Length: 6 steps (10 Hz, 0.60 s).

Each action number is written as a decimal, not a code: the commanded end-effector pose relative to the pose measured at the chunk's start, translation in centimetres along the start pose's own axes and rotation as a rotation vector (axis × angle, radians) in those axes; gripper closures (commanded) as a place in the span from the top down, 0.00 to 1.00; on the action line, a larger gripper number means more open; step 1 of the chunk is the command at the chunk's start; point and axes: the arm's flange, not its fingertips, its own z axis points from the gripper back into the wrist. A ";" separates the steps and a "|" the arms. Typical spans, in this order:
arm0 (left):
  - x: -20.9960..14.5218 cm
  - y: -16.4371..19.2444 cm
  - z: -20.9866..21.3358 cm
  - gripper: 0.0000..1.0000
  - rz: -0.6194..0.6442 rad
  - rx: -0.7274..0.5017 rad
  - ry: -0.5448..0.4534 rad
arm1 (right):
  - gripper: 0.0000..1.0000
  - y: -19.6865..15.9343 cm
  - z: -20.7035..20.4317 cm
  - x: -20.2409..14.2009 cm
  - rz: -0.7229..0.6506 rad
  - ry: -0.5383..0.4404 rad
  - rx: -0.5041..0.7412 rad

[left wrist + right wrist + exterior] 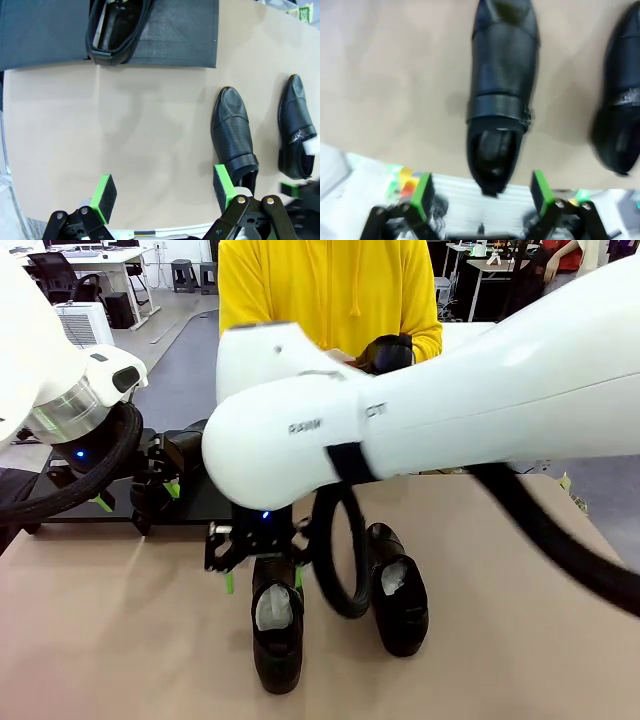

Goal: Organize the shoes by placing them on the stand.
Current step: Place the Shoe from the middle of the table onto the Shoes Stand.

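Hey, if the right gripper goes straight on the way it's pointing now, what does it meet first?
Most likely the black shoe centred in its wrist view: the right gripper points down at it, jaws open, with the shoe's heel end lined up between them. Depth is hard to judge.

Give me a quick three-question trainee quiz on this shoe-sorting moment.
1. True or false: the left pincer and the right pincer both stand open.
2. How many shoes rest on the stand in the left wrist view? A none, B one, C three.
3. Fill in: the right pincer hangs above a shoe that lies on the ____.
Key: 1 true. 2 B, one shoe on the stand. 3 table.
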 end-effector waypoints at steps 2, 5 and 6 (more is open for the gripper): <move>0.0 0.0 0.0 1.00 0.000 0.000 0.000 | 1.00 -12.4 6.9 -3.6 -0.083 -0.153 0.032; 0.0 0.0 0.0 1.00 0.000 0.000 0.000 | 1.00 -24.8 7.9 -4.2 -0.265 -0.133 0.033; 0.0 0.0 0.0 1.00 0.000 0.000 0.000 | 1.00 -28.2 7.0 -4.3 -0.272 -0.098 0.013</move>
